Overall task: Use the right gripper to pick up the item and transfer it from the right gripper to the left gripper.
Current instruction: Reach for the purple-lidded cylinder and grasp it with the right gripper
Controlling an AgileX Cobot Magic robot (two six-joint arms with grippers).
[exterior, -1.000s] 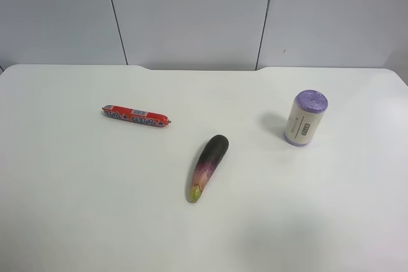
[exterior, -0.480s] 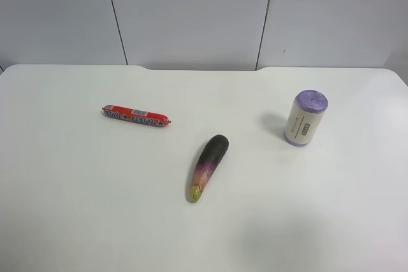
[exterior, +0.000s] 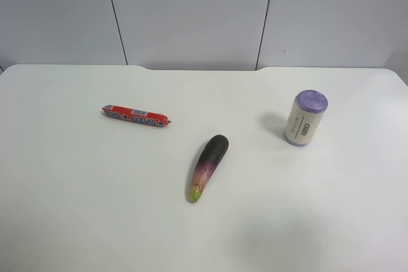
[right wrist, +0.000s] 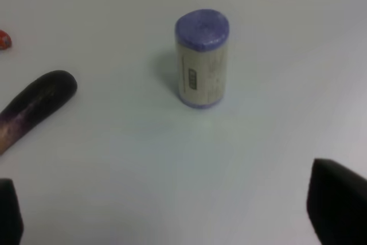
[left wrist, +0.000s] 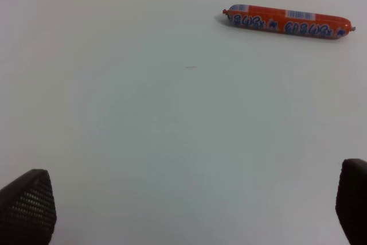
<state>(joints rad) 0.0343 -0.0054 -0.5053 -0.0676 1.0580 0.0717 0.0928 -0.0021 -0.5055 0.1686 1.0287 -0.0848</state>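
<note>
Purple-capped and upright, the item [exterior: 305, 118] stands at the right of my high view, while the right gripper [right wrist: 173, 207] and left gripper [left wrist: 189, 202] both gape wide, empty.

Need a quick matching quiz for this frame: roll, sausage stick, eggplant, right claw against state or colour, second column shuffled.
Things:
1. roll
2. sausage stick
3. eggplant
4. right claw

States:
A. lying down, dark purple with a green tip
B. open, nothing between its fingers
C. standing upright on one purple end
D. lying down, red wrapper with blue print

Pairs: 1-C, 2-D, 3-A, 4-B
</note>
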